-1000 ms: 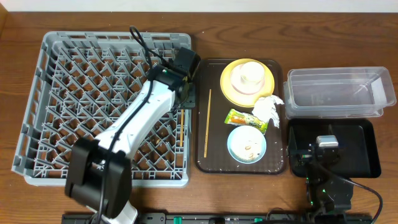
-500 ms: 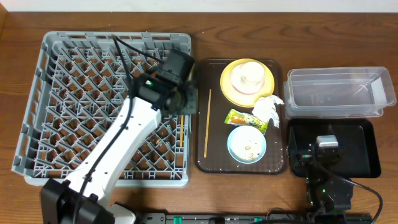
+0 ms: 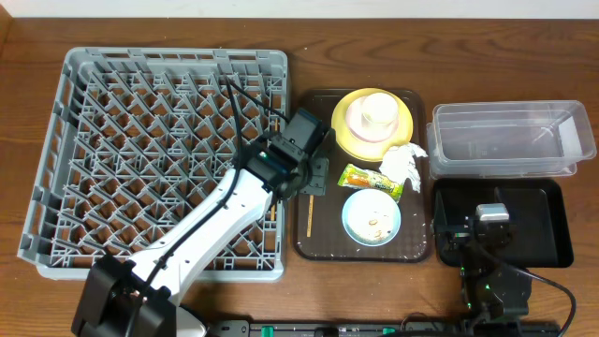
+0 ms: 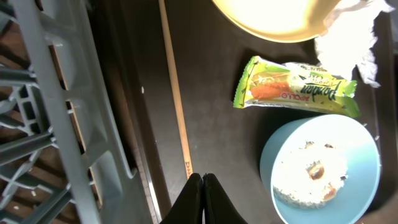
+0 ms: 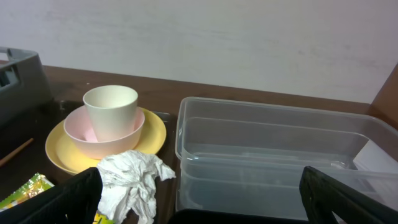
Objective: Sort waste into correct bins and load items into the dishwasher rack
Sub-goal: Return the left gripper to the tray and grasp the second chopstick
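Observation:
My left gripper [image 3: 314,180] is shut and empty over the left side of the dark-brown serving tray [image 3: 323,245]. In the left wrist view its fingertips [image 4: 203,186] hover just past the near end of a wooden chopstick [image 4: 176,99], which also shows in the overhead view [image 3: 309,215]. The snack wrapper [image 4: 292,90], the light-blue dish [image 4: 320,168] with rice scraps and the tissue [image 4: 354,43] lie to its right. The yellow plate [image 3: 348,140] carries a bowl and the white cup [image 3: 377,109]. My right gripper [image 3: 491,220] is open and empty over the black tray [image 3: 547,229].
The grey rack [image 3: 140,140] fills the left half, with a second chopstick [image 3: 272,212] lying near its right edge. The clear tub [image 3: 510,140] stands behind the black tray. The right wrist view shows the tub [image 5: 280,149], cup [image 5: 111,106] and tissue [image 5: 134,180].
My left gripper has moved right, from over the rack's right side to over the brown tray's left side by the chopstick. The right arm has not moved.

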`<state>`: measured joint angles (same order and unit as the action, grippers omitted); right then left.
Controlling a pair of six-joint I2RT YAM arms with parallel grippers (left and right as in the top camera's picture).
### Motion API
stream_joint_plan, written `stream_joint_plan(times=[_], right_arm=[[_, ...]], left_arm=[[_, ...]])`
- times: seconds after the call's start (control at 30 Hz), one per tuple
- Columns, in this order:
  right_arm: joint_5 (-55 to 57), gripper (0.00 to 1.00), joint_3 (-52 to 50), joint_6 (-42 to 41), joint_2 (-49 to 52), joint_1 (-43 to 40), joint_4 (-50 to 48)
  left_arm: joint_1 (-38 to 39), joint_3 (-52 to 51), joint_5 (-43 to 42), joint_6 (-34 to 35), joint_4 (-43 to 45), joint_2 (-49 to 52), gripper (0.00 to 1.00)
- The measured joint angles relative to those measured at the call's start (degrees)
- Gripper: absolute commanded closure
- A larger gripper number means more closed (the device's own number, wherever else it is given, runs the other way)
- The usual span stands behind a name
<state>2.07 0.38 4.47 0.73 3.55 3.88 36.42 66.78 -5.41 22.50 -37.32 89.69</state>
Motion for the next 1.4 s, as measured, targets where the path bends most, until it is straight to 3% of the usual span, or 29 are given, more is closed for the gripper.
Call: stream_joint_plan(times=[0.33, 0.87, 1.4], right_arm=[[0.00, 0.01, -0.02, 0.00, 0.00, 0.02, 0.00], [0.00, 0.01, 0.00, 0.00, 0.00, 0.00, 0.00], [0.00, 0.01, -0.02, 0.00, 0.00, 0.02, 0.00]], left_arm=[[1.49, -3.56, 2.69, 1.38, 8.00, 0.31, 0.93], [1.62, -4.46, 6.01, 1.57, 12.13, 12.59, 0.86], [2.12, -2.84, 8.44, 1.73, 13.33, 15.02, 0.83]])
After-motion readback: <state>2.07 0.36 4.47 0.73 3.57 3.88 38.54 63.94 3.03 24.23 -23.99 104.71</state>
